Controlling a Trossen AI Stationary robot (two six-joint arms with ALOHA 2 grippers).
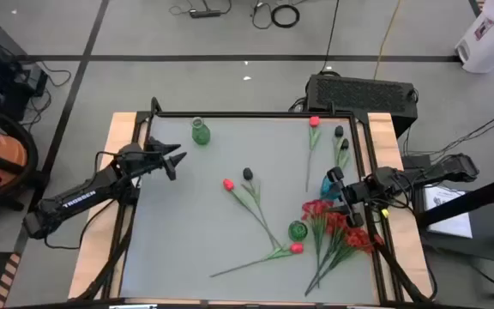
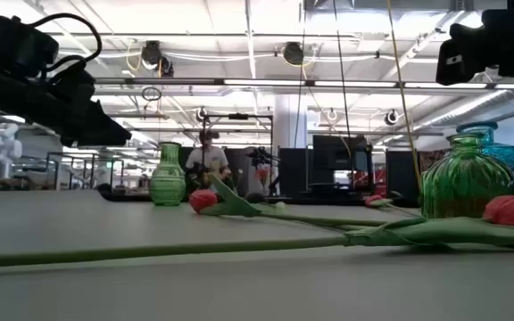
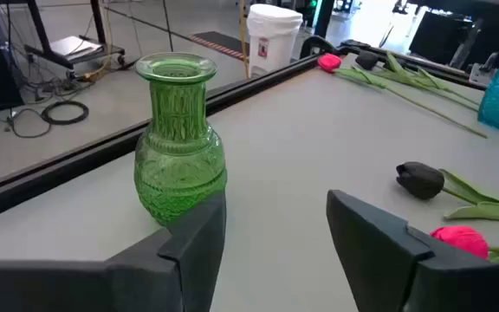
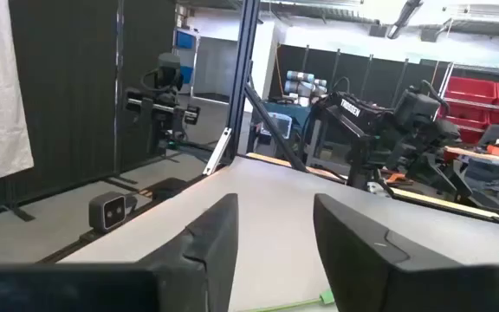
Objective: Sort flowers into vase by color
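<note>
My left gripper (image 1: 175, 160) (image 3: 275, 234) hovers open near the table's left side, just short of a green glass vase (image 1: 200, 131) (image 3: 178, 143) standing upright at the far left. My right gripper (image 1: 343, 196) (image 4: 275, 212) is open and holds nothing, next to the blue vase (image 1: 328, 185). A second green vase (image 1: 297, 230) stands near it. Flowers lie flat on the table: a red tulip (image 1: 228, 184) and a black tulip (image 1: 248, 174) in the middle, a red tulip (image 1: 296, 248) nearer, a red tulip (image 1: 314, 121) and black tulips (image 1: 340, 133) at the far right, and a red blossom bunch (image 1: 337, 225).
A raised dark frame (image 1: 256, 115) runs along the table's far edge and sides. Behind it sits a black box (image 1: 363, 90). Long green stems (image 1: 256, 210) cross the table's middle. Bare grey table (image 1: 178, 232) lies at the near left.
</note>
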